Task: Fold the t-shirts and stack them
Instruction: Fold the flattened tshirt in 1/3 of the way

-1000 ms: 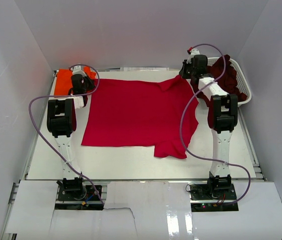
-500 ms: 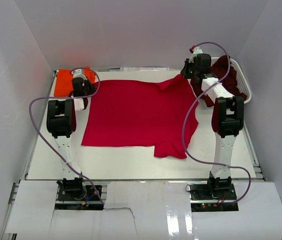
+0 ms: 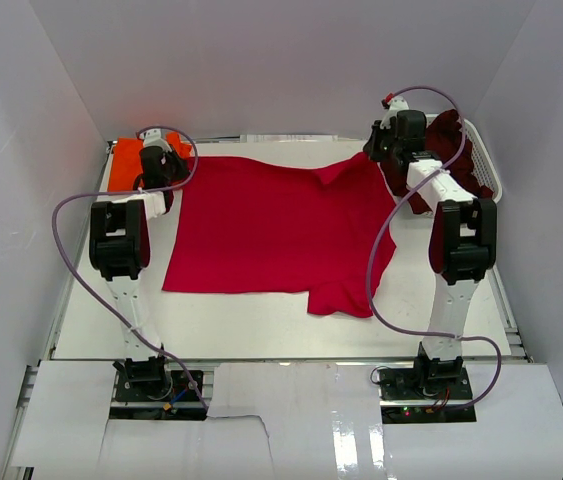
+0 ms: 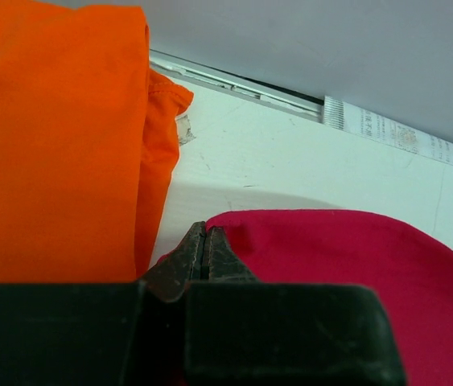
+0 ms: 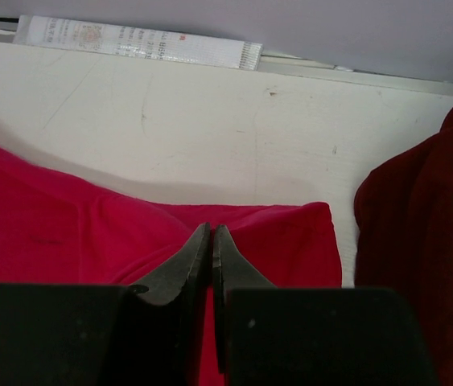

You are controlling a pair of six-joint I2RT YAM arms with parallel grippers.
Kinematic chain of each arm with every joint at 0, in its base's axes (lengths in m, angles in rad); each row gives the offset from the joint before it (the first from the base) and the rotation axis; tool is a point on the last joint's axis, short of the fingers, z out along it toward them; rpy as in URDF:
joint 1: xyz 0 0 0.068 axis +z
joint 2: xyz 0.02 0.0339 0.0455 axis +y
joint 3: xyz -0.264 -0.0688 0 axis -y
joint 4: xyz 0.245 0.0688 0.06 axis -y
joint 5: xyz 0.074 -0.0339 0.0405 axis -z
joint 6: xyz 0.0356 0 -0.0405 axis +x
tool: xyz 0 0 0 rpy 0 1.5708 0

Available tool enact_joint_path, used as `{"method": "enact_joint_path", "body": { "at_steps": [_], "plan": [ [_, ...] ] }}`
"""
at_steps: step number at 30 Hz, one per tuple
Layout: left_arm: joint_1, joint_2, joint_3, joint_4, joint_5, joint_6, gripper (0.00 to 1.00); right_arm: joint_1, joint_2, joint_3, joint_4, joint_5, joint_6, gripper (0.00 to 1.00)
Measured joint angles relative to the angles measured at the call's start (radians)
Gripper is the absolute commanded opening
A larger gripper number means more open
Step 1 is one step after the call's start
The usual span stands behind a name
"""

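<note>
A: From above, we see the red t-shirt (image 3: 281, 225) spread out on the table (image 3: 251, 325), its far corners at the left gripper (image 3: 158, 165) and right gripper (image 3: 383, 150).

B: Left wrist: the jaws are pressed together on its red edge, and the orange t-shirt (image 4: 49, 145) lies just to their left.

A: Right wrist: the jaws are closed, pinching red cloth, with the maroon t-shirt (image 5: 427, 233) off to their right.

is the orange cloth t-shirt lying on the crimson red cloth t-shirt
No, the orange cloth t-shirt lies beside the crimson red cloth t-shirt, white table showing between them.

Table (image 3: 241, 320) under red t-shirt (image 3: 281, 225), orange t-shirt (image 3: 124, 163)
</note>
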Motion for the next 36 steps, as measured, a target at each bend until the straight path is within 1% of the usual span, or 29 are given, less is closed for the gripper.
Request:
{"method": "enact_joint_path", "body": {
  "at_steps": [13,18,27,36],
  "plan": [
    [-0.002,-0.069,-0.034,-0.032,0.0,0.018,0.0,0.0,-0.09,-0.119,0.006,0.005,0.001,0.08],
    [-0.002,-0.087,-0.049,-0.039,-0.005,0.018,0.0,0.0,-0.126,-0.14,0.007,0.006,0.001,0.08],
    [-0.003,-0.122,-0.12,-0.054,-0.01,-0.005,0.0,0.0,-0.169,-0.196,0.015,0.024,0.001,0.08],
    [-0.003,-0.2,-0.16,-0.06,-0.01,-0.02,0.0,0.0,-0.207,-0.265,0.037,0.031,0.002,0.08]
  ]
}}
